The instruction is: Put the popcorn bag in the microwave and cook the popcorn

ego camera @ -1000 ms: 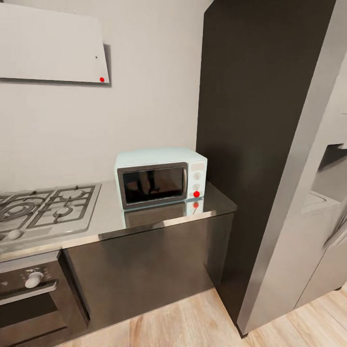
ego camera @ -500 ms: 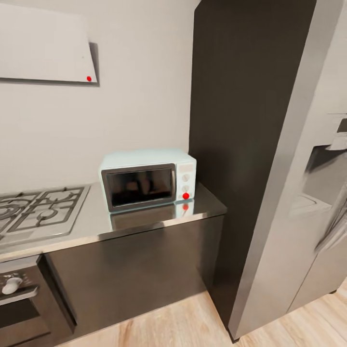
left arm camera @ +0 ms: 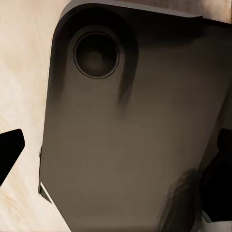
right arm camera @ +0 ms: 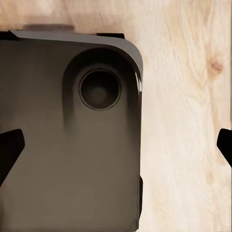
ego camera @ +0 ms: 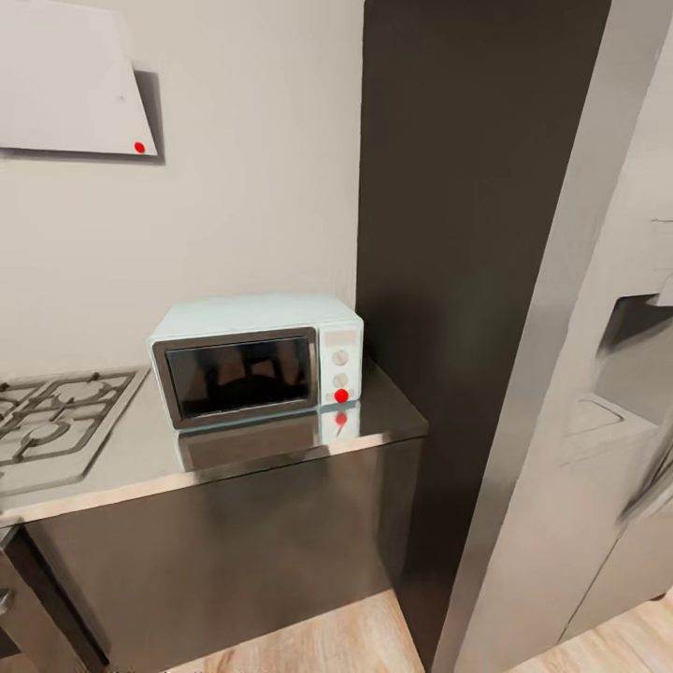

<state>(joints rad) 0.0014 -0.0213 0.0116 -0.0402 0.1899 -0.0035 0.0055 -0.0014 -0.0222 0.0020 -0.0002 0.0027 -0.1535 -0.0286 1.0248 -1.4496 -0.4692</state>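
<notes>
Microwave [ego camera: 257, 360] found on the counter [ego camera: 112, 467], pale blue, at the counter's right end and just beside a tall dark cabinet [ego camera: 449, 234]. Saw its dark glass door shut, with a white control panel to the door's right carrying two knobs [ego camera: 340, 357] and a red dot [ego camera: 341, 395] at the bottom. Noted its front mirrored faintly in the glossy grey top. Made out part of a gas hob [ego camera: 56, 416] set into the counter to the microwave's left, near but not touching. Spotted a white hood [ego camera: 65, 84] on the pale wall above the hob, with a small red dot [ego camera: 139, 147] at its lower corner. Saw dark cupboard fronts [ego camera: 224, 551] under the counter, pale wood floor [ego camera: 308, 645] below, and a grey fridge [ego camera: 579, 421] right of the tall cabinet.

Looked down the left end effector [left arm camera: 116, 154] at a dark rounded body [left arm camera: 130, 135] with a round recess, over wood floor [left arm camera: 19, 72]. Found the black fingertips [left arm camera: 9, 150] spread wide, gripping nothing. Saw the same on the right end effector [right arm camera: 116, 145]: fingertips [right arm camera: 9, 150] far apart, nothing held, above a dark body [right arm camera: 63, 159] and wood floor [right arm camera: 188, 121].
</notes>
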